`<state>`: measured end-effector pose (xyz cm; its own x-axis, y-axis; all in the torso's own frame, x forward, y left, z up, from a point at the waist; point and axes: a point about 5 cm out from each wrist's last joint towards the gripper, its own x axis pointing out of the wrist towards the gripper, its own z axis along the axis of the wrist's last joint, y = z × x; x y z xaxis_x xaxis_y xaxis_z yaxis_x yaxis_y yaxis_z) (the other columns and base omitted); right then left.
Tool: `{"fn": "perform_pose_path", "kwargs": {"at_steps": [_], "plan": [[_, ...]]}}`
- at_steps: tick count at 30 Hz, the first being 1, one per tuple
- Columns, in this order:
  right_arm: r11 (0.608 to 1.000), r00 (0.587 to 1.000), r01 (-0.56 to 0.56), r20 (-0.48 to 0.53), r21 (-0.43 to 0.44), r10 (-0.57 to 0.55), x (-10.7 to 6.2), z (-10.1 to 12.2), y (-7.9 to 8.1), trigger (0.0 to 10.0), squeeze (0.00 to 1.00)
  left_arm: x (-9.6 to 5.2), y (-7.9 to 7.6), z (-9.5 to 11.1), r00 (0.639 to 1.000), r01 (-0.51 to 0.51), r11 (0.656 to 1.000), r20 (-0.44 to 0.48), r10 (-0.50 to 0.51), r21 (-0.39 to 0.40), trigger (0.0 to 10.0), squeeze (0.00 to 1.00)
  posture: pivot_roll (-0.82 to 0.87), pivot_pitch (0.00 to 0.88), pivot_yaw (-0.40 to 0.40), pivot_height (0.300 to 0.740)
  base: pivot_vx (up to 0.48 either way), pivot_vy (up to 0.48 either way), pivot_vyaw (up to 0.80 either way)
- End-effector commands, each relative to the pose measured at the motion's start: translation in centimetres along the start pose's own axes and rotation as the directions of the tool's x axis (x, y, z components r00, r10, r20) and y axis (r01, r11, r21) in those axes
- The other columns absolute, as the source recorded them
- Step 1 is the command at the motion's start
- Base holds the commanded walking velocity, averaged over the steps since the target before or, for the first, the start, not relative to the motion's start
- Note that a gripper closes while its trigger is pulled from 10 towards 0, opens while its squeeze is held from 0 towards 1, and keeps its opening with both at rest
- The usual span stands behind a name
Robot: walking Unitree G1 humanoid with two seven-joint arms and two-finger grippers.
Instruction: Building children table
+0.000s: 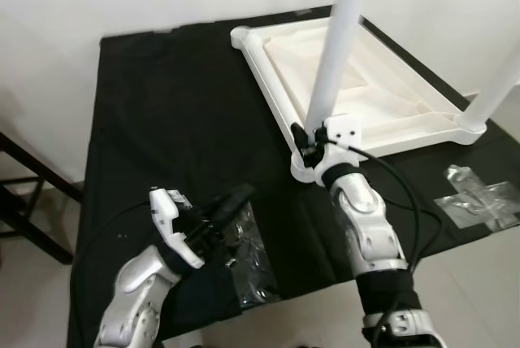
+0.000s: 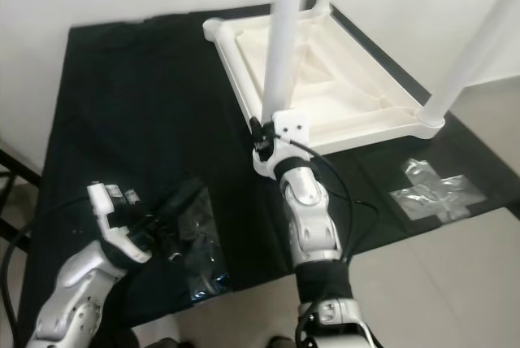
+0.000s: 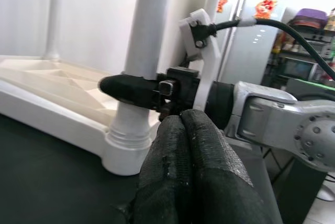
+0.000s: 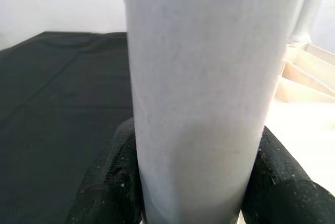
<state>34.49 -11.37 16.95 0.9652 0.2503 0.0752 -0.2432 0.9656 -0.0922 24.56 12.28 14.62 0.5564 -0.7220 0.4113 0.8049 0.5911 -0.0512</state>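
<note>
The upside-down white plastic kids' tabletop [image 1: 382,96] sits on my black-draped bench [image 1: 162,120]. My right hand [image 1: 313,138] is clamped around its near white tube leg [image 1: 333,47]. Left hand [image 1: 231,202], fingers pressed together, hovers over a clear plastic bag [image 1: 248,263]; more clear wrapping [image 1: 479,197] lies off right.

Head eyes look down; wrist cameras sit close (both on the table leg [image 4: 199,93]).
</note>
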Motion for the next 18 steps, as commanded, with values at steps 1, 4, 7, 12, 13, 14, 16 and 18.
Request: {"fn": "perform_pose_path", "kwargs": {"at_steps": [1,4,7,12,13,14,16,18], "plan": [[0.999,0.983,0.007,-0.183,-0.042,-0.015,-0.3,-3.5,-0.7,2.9,0.00,-0.3,-0.1,-0.5,1.000,0.009,1.000,-0.020,-0.009,-0.016,10.0,0.00,0.04,0.154,-0.026,0.740,0.000,0.000,0.00],[0.999,0.986,0.015,-0.165,-0.042,-0.022,0.5,-2.7,-1.6,10.0,0.00,-0.2,-0.1,-0.5,1.000,0.007,1.000,-0.017,-0.007,-0.016,10.0,0.00,0.05,0.153,-0.029,0.740,0.000,0.000,0.00],[0.999,0.988,0.013,-0.153,-0.044,-0.019,0.7,-2.0,-1.8,10.0,1.00,-0.2,-0.1,-0.5,1.000,0.005,1.000,-0.016,-0.005,-0.016,10.0,0.00,0.05,0.151,-0.031,0.740,0.000,0.000,0.00],[0.999,0.990,-0.015,-0.139,-0.045,0.009,0.6,-0.6,-1.6,10.0,1.00,-0.1,-0.2,-0.5,1.000,0.007,1.000,-0.016,-0.007,-0.019,10.0,0.00,0.05,0.150,-0.031,0.740,0.000,0.000,0.00],[0.996,0.990,-0.073,-0.120,-0.046,0.067,0.8,0.1,-1.7,10.0,0.56,-0.1,-0.2,-0.6,1.000,0.009,1.000,-0.017,-0.009,-0.019,10.0,0.00,0.05,0.150,-0.033,0.740,0.000,0.000,0.00],[0.996,0.990,-0.073,-0.120,-0.046,0.067,0.8,0.1,-1.7,10.0,0.56,-0.1,-0.2,-0.6,1.000,0.009,1.000,-0.017,-0.009,-0.019,10.0,0.00,0.05,0.150,-0.033,0.740,0.000,0.000,0.00],[0.958,0.959,-0.281,-0.046,-0.061,0.278,1.3,2.2,-1.7,10.0,0.00,0.0,-0.3,-0.6,1.000,0.012,1.000,-0.019,-0.012,-0.019,10.0,0.00,0.04,0.148,-0.036,0.740,0.000,0.000,0.00],[0.861,0.864,-0.500,0.003,-0.095,0.503,1.3,3.9,-2.0,10.0,0.00,0.1,-0.3,-0.7,1.000,0.012,1.000,-0.018,-0.012,-0.022,10.0,0.00,0.04,0.142,-0.036,0.740,0.000,0.000,0.00]]}}
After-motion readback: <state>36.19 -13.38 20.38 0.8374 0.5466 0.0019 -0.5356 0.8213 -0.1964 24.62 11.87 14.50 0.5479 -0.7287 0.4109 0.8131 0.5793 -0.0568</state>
